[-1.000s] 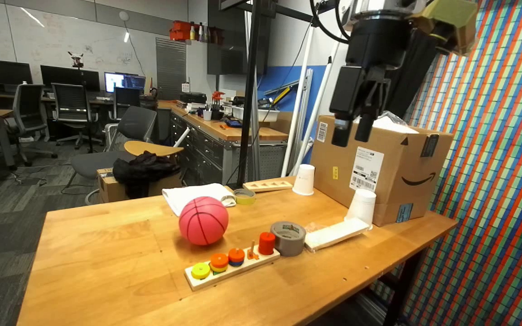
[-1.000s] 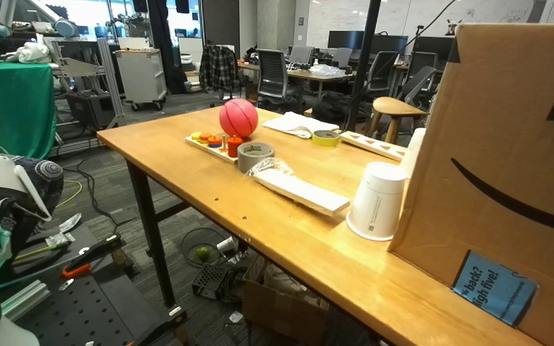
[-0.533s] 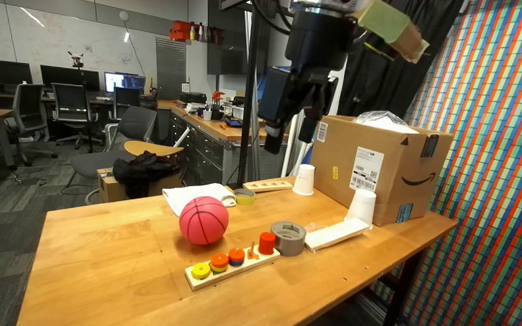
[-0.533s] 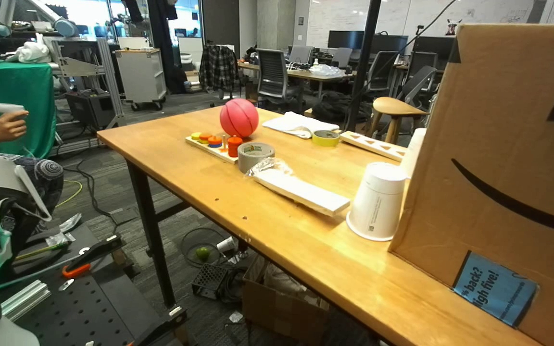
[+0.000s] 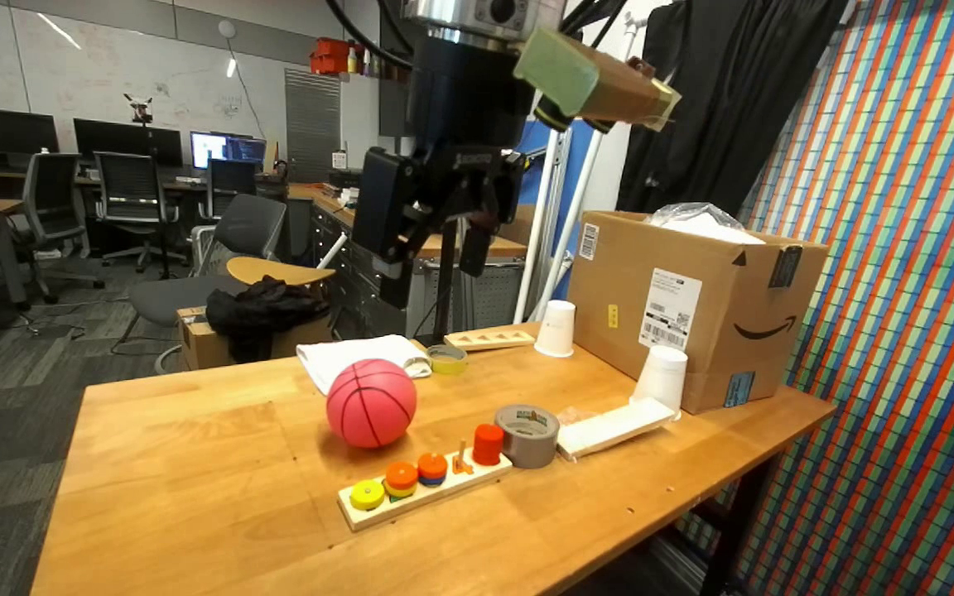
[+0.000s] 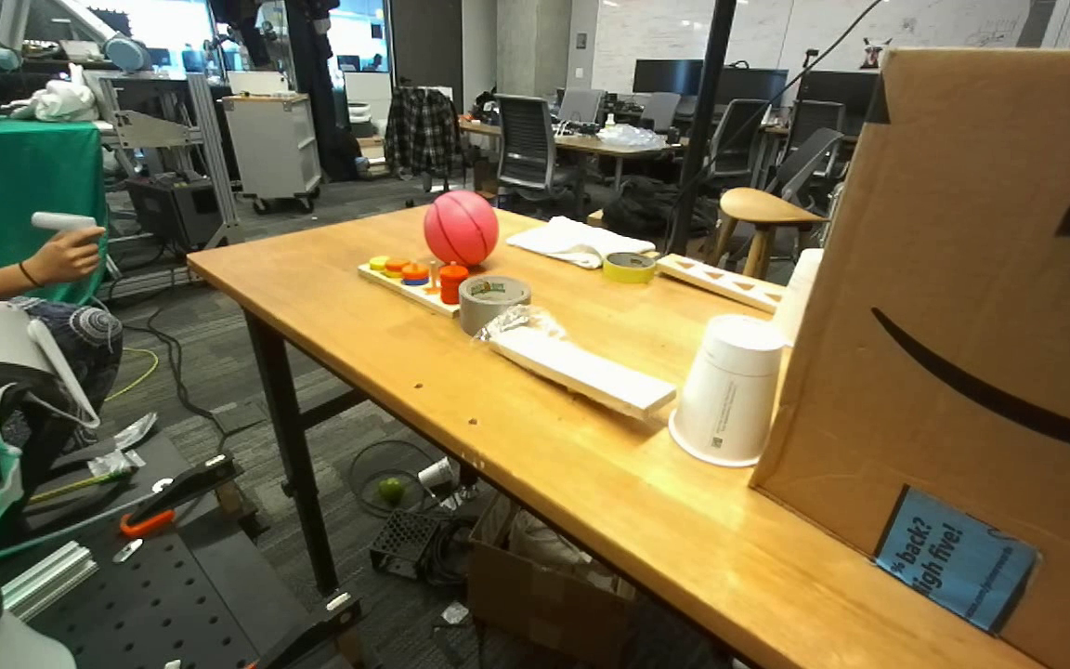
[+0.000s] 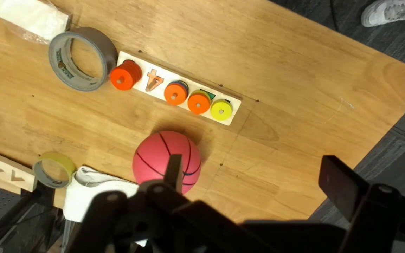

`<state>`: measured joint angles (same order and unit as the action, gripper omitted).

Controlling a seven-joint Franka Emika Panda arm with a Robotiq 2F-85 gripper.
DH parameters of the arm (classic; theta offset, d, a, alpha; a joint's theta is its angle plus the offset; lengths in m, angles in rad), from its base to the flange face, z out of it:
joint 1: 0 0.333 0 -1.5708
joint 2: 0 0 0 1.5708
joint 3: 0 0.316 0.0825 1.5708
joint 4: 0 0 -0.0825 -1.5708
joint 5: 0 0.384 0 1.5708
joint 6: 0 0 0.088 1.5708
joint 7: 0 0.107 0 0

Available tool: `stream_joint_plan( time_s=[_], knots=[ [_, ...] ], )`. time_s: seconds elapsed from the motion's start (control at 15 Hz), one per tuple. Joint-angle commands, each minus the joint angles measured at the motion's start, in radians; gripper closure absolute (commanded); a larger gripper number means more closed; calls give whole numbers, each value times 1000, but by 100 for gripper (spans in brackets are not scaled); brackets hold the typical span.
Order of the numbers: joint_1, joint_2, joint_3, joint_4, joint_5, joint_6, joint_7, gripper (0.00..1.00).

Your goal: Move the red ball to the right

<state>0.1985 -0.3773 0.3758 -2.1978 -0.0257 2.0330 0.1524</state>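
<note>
The red ball (image 5: 372, 403), pinkish red with dark basketball lines, rests on the wooden table (image 5: 195, 463). It also shows in an exterior view (image 6: 461, 229) and in the wrist view (image 7: 149, 154). My gripper (image 5: 436, 273) hangs in the air above the table, higher than the ball, pointing down. In the wrist view my gripper (image 7: 251, 165) is open with a wide gap, and the ball's edge, bare table and floor show between its fingers. The left finger (image 7: 173, 170) there overlaps part of the ball without visible contact. The gripper is at the top edge of an exterior view that shows the ball.
A peg board (image 5: 353, 515) with coloured rings lies close beside the ball. A grey tape roll (image 5: 531, 454) touches its end. A white cloth (image 5: 321, 364) and yellow tape roll (image 5: 447, 366) lie behind. White cups (image 5: 556, 331), a wrapped white board (image 5: 609, 430) and a cardboard box (image 5: 609, 281) stand farther right.
My gripper has moved left in an exterior view, from over the cardboard box to above the ball's side of the table, staying open. The ball has not moved.
</note>
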Motion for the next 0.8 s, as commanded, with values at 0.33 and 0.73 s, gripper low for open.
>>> stream_joint_plan(
  time_s=[0.33,0.73],
  knots=[
    [17,257,1,227,-116,-13,43,0],
    [55,399,-7,346,-102,-37,39,0]
  ],
)
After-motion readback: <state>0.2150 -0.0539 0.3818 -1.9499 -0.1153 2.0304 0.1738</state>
